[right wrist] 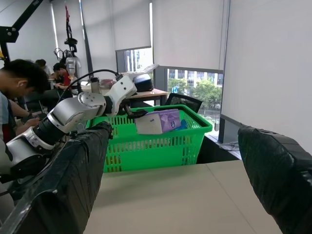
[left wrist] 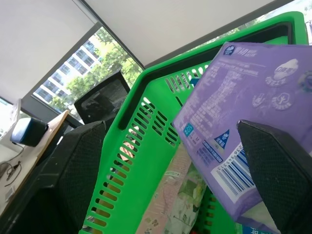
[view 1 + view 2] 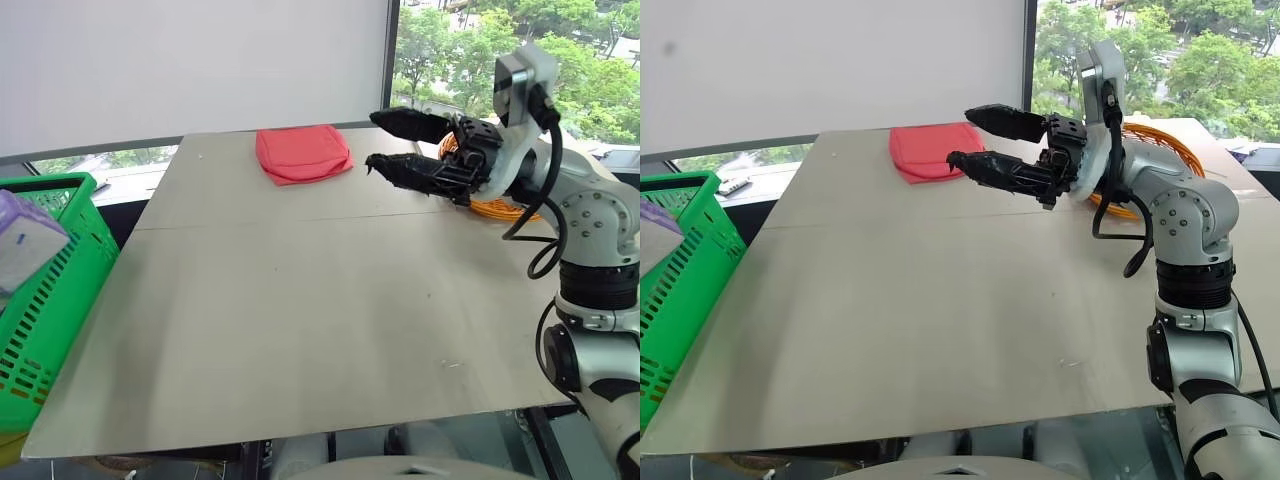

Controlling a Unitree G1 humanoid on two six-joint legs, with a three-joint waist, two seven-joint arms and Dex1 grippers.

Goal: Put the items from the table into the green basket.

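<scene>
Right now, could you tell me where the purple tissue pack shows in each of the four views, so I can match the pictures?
Left eye view: purple tissue pack at the far left edge, over the green basket.
Right eye view: a purple sliver at the left edge, inside the basket.
Left wrist view: large, right of centre, between the open left hand's fingers.
Right wrist view: small, centre, above the basket.
Shared landmark: the green basket's slotted wall.

Table (image 3: pixel 300 330) bears red pouch (image 3: pixel 303 153), orange basket (image 3: pixel 1160 140).
</scene>
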